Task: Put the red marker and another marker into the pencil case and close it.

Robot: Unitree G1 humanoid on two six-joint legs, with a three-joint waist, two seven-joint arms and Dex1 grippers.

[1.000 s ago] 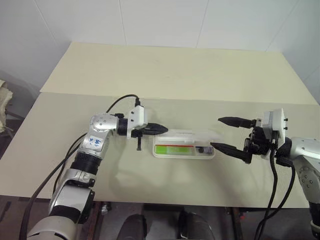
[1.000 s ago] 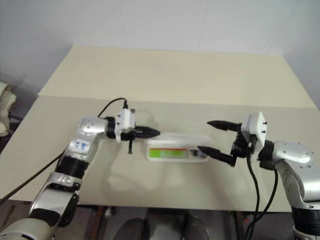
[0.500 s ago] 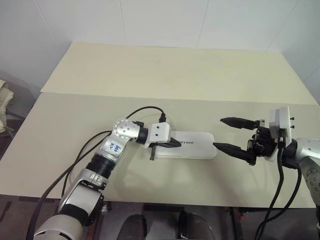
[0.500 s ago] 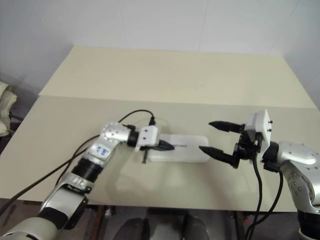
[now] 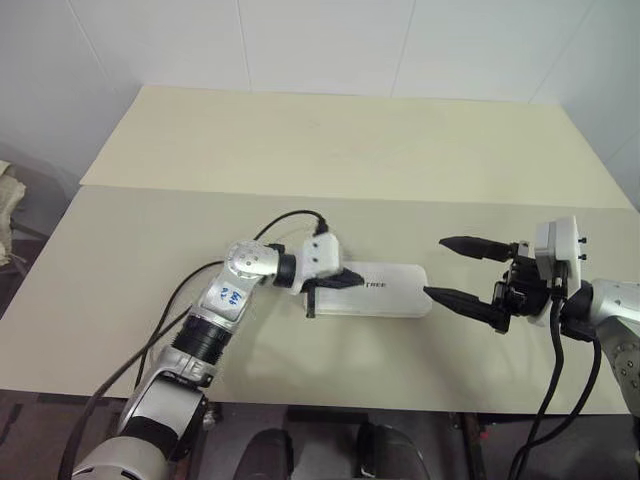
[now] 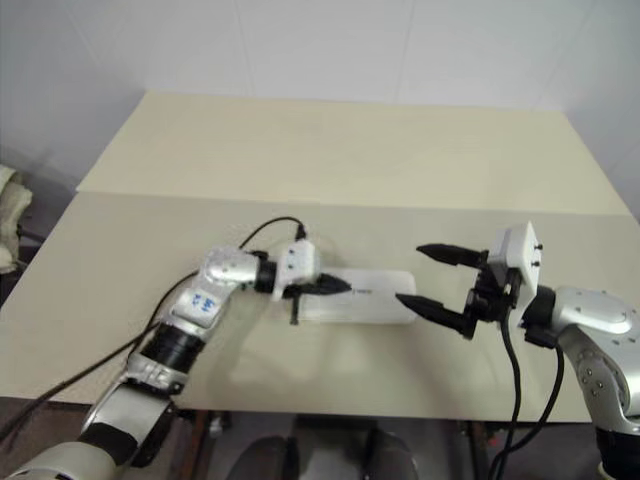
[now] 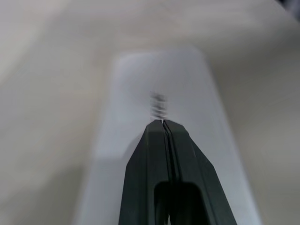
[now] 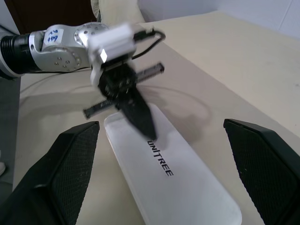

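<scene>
pressing with the closed left pincer on the shut case should be firm and centred; right pincer waits wide, empty.

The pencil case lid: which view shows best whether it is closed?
The right wrist view: the pencil case lies close up, lid down flat, with the shut left gripper on it. Both eye views show it closed from farther off; the left wrist view shows it blurred.
</scene>
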